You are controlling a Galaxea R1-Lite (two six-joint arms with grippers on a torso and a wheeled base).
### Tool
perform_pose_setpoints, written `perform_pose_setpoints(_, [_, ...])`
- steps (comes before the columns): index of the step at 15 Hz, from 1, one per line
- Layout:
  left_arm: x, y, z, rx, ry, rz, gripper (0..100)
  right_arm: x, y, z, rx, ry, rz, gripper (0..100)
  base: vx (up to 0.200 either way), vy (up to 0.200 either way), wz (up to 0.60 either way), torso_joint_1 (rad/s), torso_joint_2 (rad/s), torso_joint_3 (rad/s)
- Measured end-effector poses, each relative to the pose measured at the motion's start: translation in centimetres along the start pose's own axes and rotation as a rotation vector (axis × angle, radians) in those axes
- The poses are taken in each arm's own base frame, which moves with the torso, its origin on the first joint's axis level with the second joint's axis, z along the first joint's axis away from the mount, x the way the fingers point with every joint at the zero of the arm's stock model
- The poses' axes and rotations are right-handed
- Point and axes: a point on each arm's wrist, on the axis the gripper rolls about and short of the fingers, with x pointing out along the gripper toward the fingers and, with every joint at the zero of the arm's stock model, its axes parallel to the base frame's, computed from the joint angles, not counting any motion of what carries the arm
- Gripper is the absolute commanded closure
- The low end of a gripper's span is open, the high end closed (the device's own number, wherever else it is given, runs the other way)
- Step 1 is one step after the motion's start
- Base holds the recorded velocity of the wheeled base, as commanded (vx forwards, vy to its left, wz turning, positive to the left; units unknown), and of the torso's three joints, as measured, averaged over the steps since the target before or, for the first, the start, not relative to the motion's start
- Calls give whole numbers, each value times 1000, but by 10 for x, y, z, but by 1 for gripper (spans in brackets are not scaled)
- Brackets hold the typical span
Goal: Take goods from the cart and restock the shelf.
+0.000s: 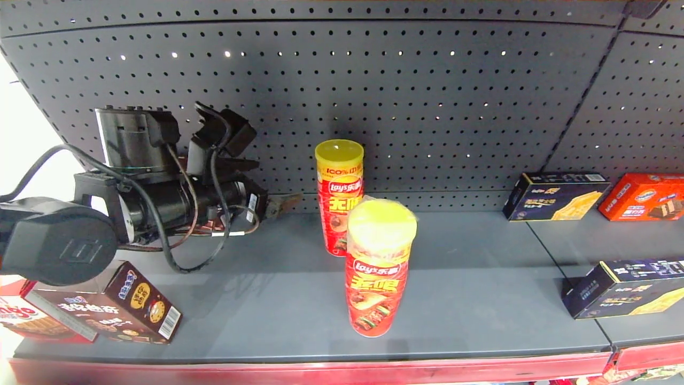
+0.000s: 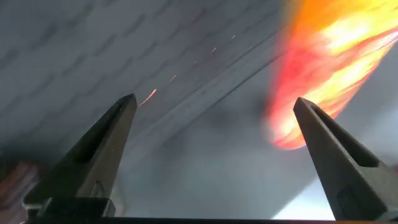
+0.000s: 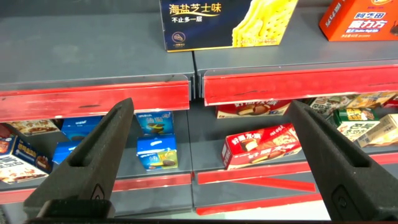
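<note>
Two red chip cans with yellow lids stand upright on the grey shelf [image 1: 481, 289]. One can [image 1: 339, 195] is near the pegboard back wall, the other can [image 1: 378, 267] stands in front of it, closer to the shelf edge. My left gripper [image 1: 282, 203] hovers low over the shelf to the left of the rear can, pointing at it, a short gap away. In the left wrist view the left gripper [image 2: 214, 101] is open and holds nothing, with a blurred red can [image 2: 329, 62] beyond one finger. My right gripper [image 3: 211, 104] is open and empty, facing lower shelves.
Brown snack boxes [image 1: 128, 305] lie at the shelf's front left under my left arm. On the right are a dark blue box [image 1: 556, 195], an orange box [image 1: 644, 195] and another dark blue box [image 1: 625, 286]. The lower shelves [image 3: 261, 84] hold several small boxes.
</note>
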Motion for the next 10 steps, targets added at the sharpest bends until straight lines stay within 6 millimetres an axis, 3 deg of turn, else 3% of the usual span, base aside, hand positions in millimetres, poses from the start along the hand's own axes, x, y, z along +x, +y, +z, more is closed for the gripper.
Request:
perform_pose_setpoints(3, [-7, -9, 6, 36, 82, 207, 0, 0, 0, 0, 0, 0, 1, 0, 0, 0, 0, 0, 0, 0])
perform_pose_setpoints(7, [3, -26, 6, 52, 103, 222, 0, 0, 0, 0, 0, 0, 0, 0, 0, 0, 0, 0, 0, 0])
perform_pose_setpoints(10, [19, -29, 0, 52, 105, 225, 0, 0, 0, 0, 0, 0, 0, 0, 0, 0, 0, 0, 0, 0])
